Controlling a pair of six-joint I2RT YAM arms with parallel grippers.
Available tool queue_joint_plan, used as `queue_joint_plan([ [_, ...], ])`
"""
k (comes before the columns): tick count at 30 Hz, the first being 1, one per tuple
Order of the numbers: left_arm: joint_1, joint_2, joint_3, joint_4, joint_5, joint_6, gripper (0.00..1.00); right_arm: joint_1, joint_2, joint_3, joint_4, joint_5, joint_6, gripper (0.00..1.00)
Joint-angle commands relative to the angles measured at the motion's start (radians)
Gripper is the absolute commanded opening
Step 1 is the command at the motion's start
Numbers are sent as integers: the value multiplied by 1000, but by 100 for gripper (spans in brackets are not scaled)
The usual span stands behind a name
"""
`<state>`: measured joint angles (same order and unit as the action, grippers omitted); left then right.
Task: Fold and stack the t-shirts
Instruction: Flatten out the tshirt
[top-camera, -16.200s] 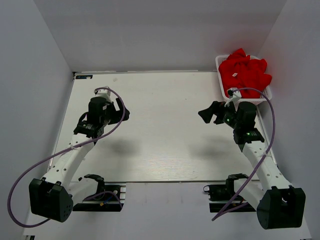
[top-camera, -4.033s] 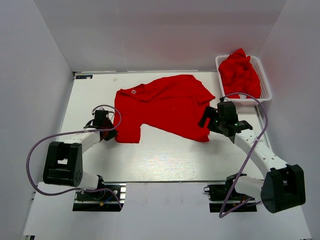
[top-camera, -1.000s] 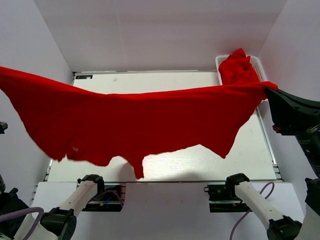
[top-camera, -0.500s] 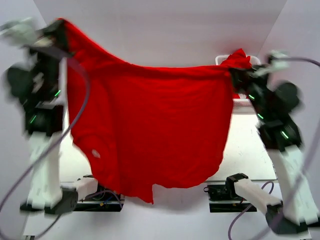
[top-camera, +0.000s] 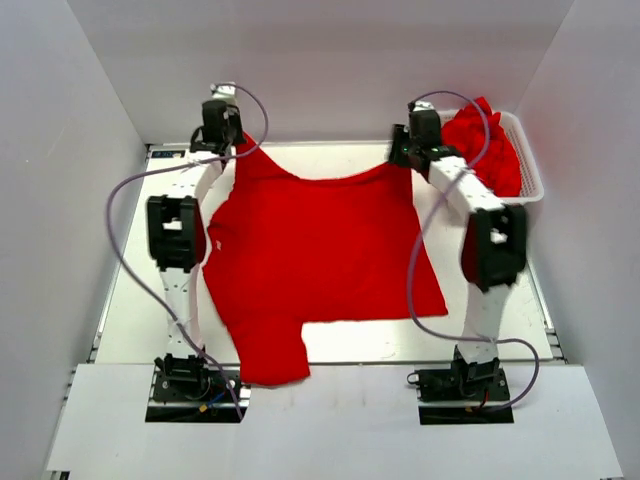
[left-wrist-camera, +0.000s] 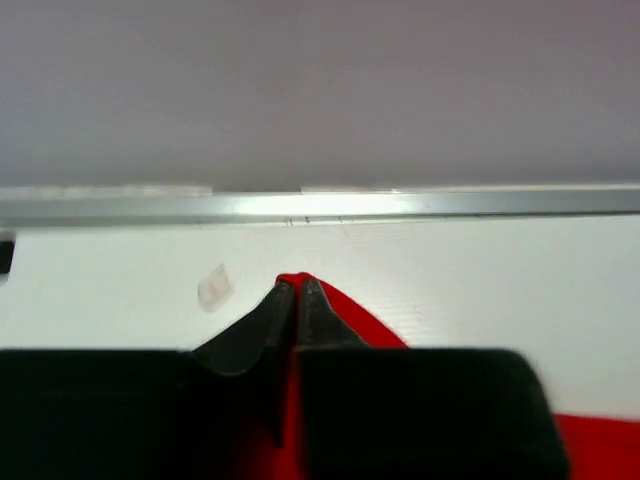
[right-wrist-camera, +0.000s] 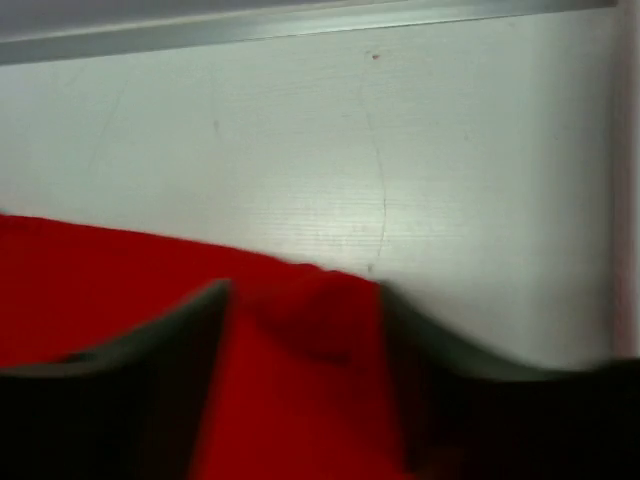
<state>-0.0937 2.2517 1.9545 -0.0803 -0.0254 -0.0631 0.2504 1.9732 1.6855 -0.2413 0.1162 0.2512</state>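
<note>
A red t-shirt lies partly on the white table, its far edge in the air by the back rail and one part hanging over the near edge. My left gripper is stretched to the far left and is shut on a corner of the shirt; in the left wrist view the fingertips pinch red cloth. My right gripper is at the shirt's far right corner. In the right wrist view its jaws stand wide apart, with the shirt corner still in the air between them.
A white basket with a heap of red t-shirts stands at the far right corner, close to my right arm. The back rail and wall lie just beyond both grippers. A small scrap of tape sits on the table.
The shirt, held up in the air half a second ago, now has its near part on the table, its far edge still in the air. Both arms have swung out to the far edge. The right jaws now stand apart.
</note>
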Motion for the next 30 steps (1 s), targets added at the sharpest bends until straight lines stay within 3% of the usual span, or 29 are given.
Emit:
queue_joint_plan([
  [1,8,144,265,-37,74,-30,47,-30,175,254,-54,-78,-10,90],
  [2,8,187,368,-38,93,-30,99,-37,334,442,-117,-96,0,90],
  [6,8,232,367,28,113,-69,100,-43,357,511,-138,-159,-7,90],
  [9,8,186,325,51,104,-81,100,-46,274,393,-58,-171,-13,90],
  [15,8,48,207,-100,117,-81,100,-39,153,237,-70,-214,-27,90],
  [17,8,-64,89,-133,117,-110,100,-39,98,203,-78,-220,-18,90],
  [22,-14,-352,-224,-217,93,-179,100,-27,-78,-96,-41,-250,19,90],
  [30,-14,-625,-751,-187,232,-287,100,-10,-318,-485,4,-214,59,90],
])
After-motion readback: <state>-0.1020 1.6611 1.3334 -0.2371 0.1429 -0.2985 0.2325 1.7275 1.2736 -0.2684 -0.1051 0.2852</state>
